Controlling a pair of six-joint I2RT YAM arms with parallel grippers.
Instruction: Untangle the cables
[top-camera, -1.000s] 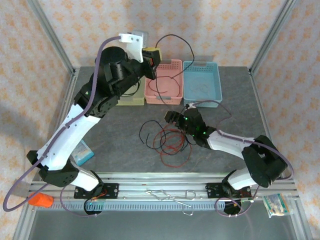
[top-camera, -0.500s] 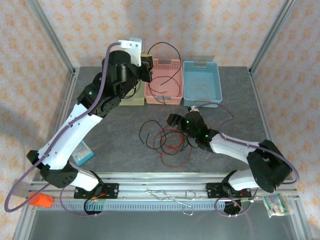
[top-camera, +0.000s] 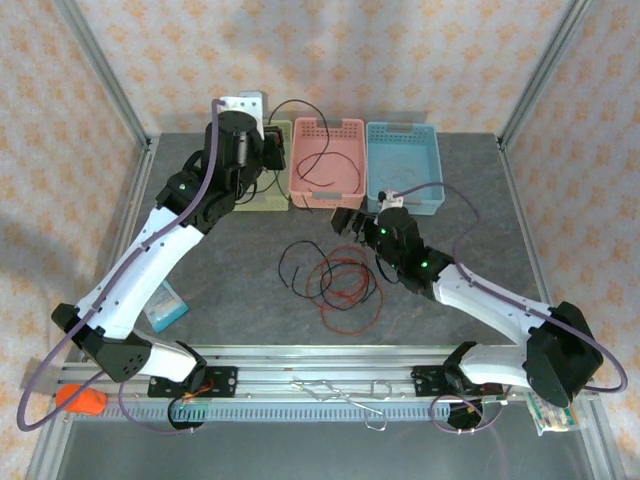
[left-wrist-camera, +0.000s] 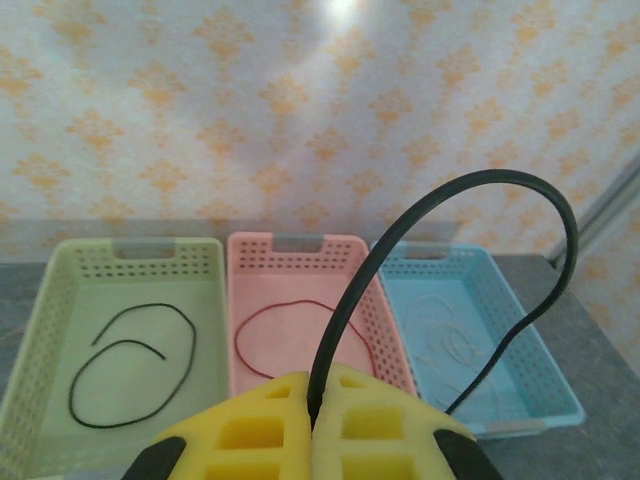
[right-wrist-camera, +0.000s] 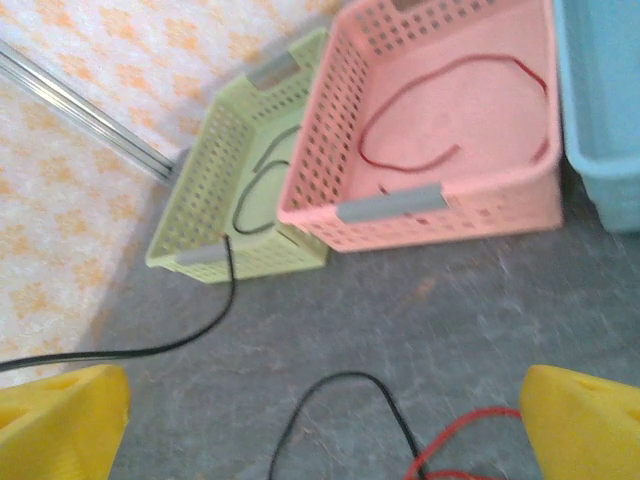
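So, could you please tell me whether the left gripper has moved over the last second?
Yes. The left gripper, shut on a black cable, has swung left, from the pink basket's left edge to above the green basket.

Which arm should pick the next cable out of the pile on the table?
Right. The right gripper is open and sits at the far edge of the cable pile. The left gripper is shut on a black cable, up by the green basket.
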